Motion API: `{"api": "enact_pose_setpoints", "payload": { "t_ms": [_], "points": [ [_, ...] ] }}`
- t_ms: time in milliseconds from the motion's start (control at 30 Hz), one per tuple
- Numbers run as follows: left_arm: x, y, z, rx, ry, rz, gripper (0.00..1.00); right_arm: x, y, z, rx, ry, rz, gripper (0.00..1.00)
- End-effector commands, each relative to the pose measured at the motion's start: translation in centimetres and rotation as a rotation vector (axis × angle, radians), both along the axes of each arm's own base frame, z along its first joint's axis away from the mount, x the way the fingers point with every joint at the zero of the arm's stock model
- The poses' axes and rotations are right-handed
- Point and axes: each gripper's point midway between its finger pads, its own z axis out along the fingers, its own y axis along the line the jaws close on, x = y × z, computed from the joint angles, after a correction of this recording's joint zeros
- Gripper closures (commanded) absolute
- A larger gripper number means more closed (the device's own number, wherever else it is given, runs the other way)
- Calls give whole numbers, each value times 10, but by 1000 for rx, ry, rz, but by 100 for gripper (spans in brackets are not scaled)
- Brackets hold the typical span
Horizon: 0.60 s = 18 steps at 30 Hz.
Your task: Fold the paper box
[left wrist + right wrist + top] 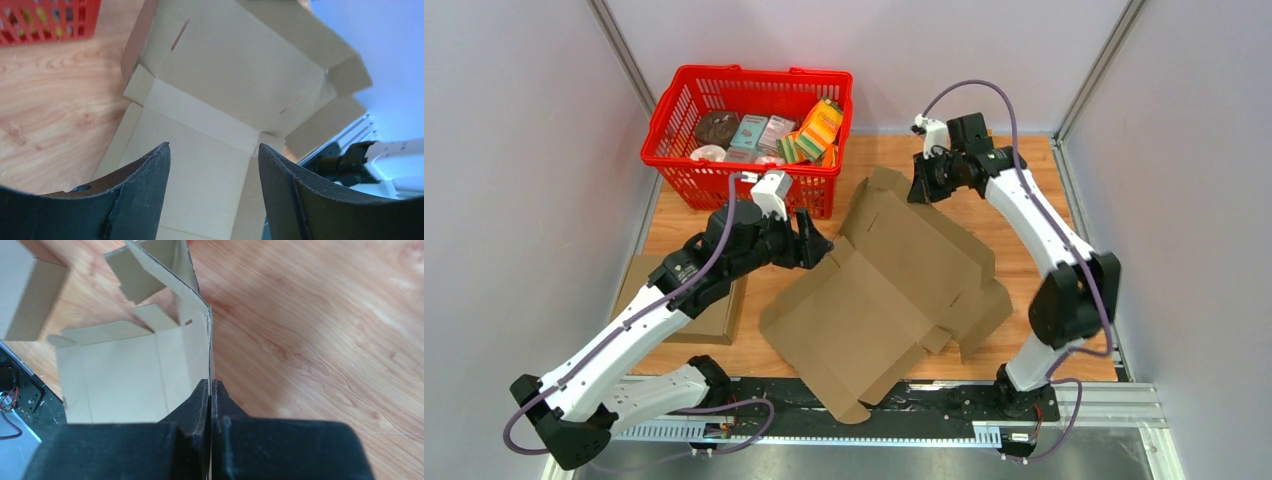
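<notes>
The paper box is a brown cardboard blank lying partly unfolded in the middle of the table, with its far panels raised. My right gripper is at the box's far edge. In the right wrist view it is shut on the thin upright edge of a cardboard panel. My left gripper hovers at the box's left side with its fingers spread. In the left wrist view it is open above the pale inner face of the box, with nothing between the fingers.
A red basket full of small packaged goods stands at the far left, close behind the left gripper. A second flat cardboard piece lies under the left arm. A black rail runs along the near edge. Walls enclose three sides.
</notes>
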Motion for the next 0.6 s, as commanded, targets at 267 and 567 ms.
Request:
{"api": "enact_pose_setpoints", "payload": {
  "t_ms": [267, 567],
  "points": [
    [20, -19, 91, -100, -219, -80, 26, -84, 33, 87, 10, -360, 206, 100],
    [58, -34, 78, 156, -362, -184, 25, -98, 56, 79, 61, -318, 296, 100]
  ]
}}
